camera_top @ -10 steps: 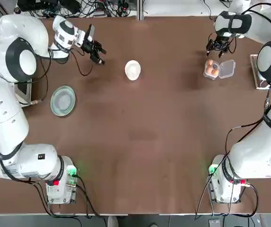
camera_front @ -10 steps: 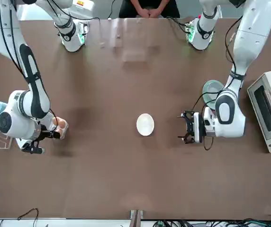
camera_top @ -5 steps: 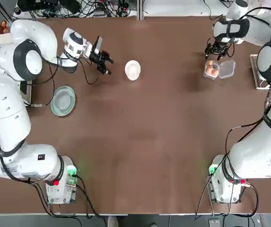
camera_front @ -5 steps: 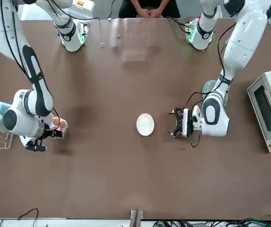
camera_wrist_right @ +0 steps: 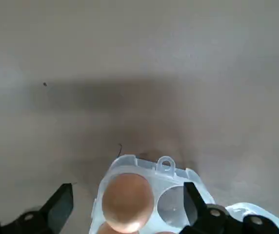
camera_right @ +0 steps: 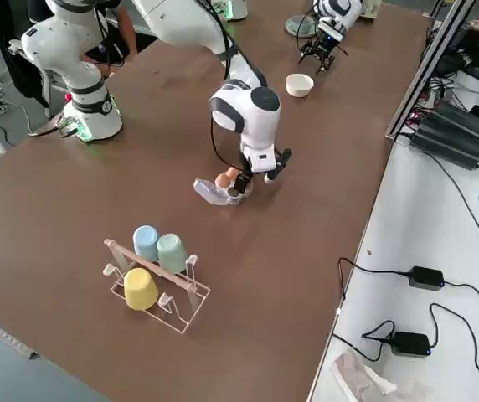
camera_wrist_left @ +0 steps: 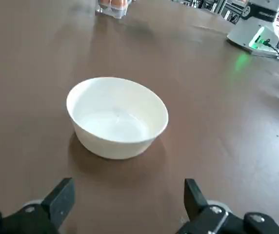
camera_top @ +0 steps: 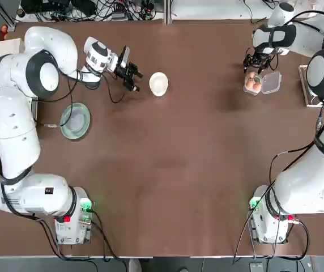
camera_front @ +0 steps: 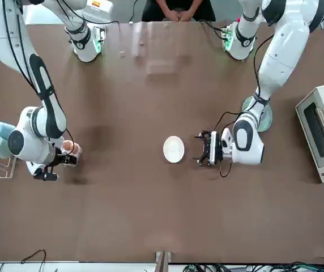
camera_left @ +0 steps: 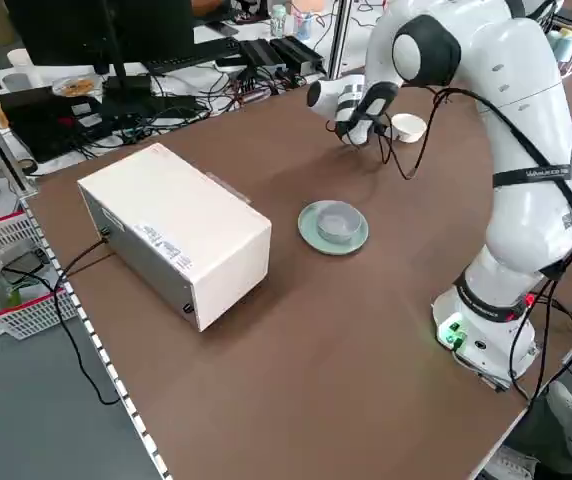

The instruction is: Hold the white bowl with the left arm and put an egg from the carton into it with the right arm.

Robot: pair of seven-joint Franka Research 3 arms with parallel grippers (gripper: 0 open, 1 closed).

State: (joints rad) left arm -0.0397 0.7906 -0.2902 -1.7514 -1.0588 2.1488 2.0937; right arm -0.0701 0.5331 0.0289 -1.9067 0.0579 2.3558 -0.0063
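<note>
Left end effector (camera_wrist_left: 128,207), spread wide and holding nothing: the white bowl (camera_wrist_left: 116,118) stands just beyond its tips, so advance low, straddle the wall and close gently. Right end effector (camera_wrist_right: 129,207), also spread, is above the open carton (camera_wrist_right: 151,183); centre over one egg (camera_wrist_right: 128,203), clear of the lid (camera_wrist_right: 259,213).

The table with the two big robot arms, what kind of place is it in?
Probably a robot lab: two white arms are fixed to the brown table, and a computer monitor and tangled cables sit behind it.
</note>
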